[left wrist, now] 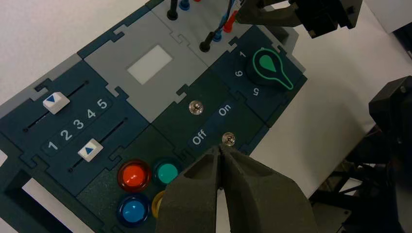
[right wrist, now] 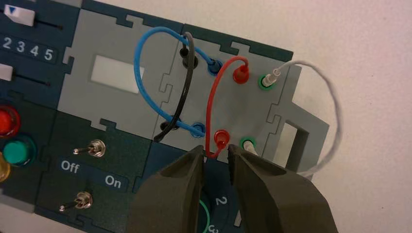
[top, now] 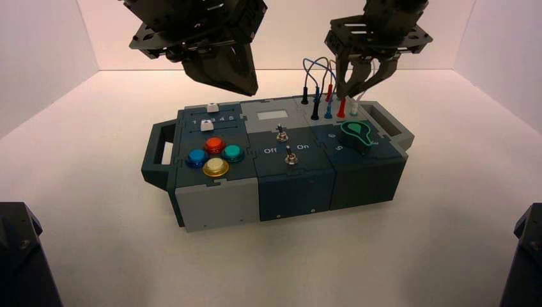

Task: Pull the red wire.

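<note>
Visibly, the red wire (right wrist: 212, 99) arches in a loop between two bright-red plugs, both seated; the right tool (right wrist: 216, 151), fingers apart, hovers beside its nearer plug.

My fingers (right wrist: 217, 160) look dull and dark. The round buttons (left wrist: 133, 175) are shiny, like plastic. The little switches (right wrist: 96, 148) are shiny metal. The box (right wrist: 145, 92) looks flat and not shiny. The red wire (right wrist: 212, 99) looks smooth, like bendy plastic.

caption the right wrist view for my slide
The right gripper, jaws parted, points at the near red plug of the looped red wire, both its ends still plugged in.
</note>
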`<state>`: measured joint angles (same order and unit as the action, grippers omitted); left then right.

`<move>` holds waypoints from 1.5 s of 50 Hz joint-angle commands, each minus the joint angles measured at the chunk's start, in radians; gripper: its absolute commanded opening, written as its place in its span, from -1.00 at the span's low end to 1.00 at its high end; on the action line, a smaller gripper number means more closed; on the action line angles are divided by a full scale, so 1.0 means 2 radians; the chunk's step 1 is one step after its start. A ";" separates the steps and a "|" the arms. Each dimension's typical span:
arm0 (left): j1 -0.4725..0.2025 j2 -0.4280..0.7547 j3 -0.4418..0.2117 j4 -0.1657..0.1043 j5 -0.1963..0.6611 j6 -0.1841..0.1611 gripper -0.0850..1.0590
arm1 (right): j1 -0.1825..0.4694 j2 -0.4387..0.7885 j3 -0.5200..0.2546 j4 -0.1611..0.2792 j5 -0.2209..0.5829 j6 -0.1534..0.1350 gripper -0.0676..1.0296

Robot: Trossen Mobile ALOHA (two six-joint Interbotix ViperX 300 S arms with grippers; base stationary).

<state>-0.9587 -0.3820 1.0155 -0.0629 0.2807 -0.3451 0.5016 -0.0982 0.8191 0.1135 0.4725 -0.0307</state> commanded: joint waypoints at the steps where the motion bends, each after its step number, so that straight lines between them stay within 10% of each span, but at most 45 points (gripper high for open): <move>1: -0.002 0.002 -0.009 0.000 -0.005 -0.003 -0.91 | 0.003 0.002 -0.006 0.002 -0.005 0.001 -0.38; 58: -0.001 0.005 -0.015 0.001 -0.008 -0.002 -0.91 | 0.002 0.044 -0.025 -0.002 -0.020 0.001 -0.49; 75: -0.001 0.005 -0.015 0.001 -0.008 -0.002 -0.91 | 0.002 0.048 -0.027 -0.008 -0.025 0.001 -0.91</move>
<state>-0.9587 -0.3651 1.0155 -0.0629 0.2730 -0.3451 0.5001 0.0046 0.7900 0.1012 0.4372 -0.0322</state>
